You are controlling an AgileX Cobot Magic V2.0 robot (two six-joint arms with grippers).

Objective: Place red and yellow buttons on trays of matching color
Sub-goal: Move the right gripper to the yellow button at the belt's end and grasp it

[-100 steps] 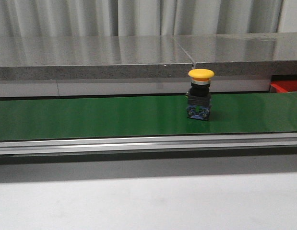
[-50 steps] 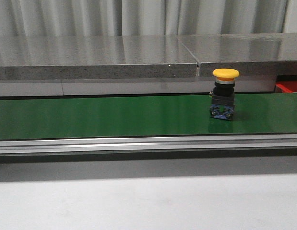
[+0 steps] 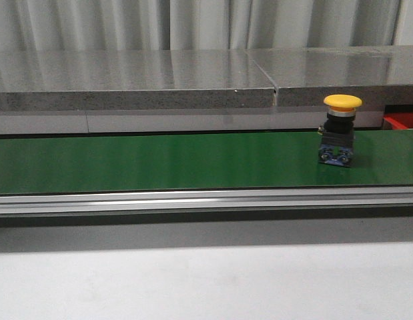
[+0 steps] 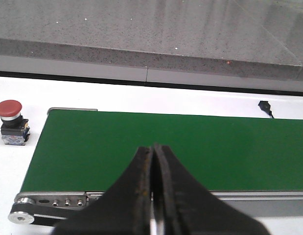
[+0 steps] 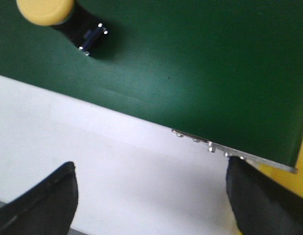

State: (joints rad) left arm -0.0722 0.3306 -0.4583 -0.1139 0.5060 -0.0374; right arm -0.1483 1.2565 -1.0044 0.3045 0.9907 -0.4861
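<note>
The yellow button [image 3: 342, 131] has ridden the belt [image 3: 159, 162] toward its right end, into reach. The right gripper [image 5: 151, 196] waits spread wide; the left gripper [image 4: 152, 196] is closed, empty.

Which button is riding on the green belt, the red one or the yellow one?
The yellow button stands upright on the green belt. The red button sits off the belt, on the white surface beside its end.

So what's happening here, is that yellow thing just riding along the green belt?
Yes. A yellow button stands upright on the green conveyor belt, and it has travelled rightward over the last second. Nothing grips it yet. The right gripper hangs open near the belt's edge, the left gripper is shut. A red button waits on the white surface beside the belt's other end.
</note>
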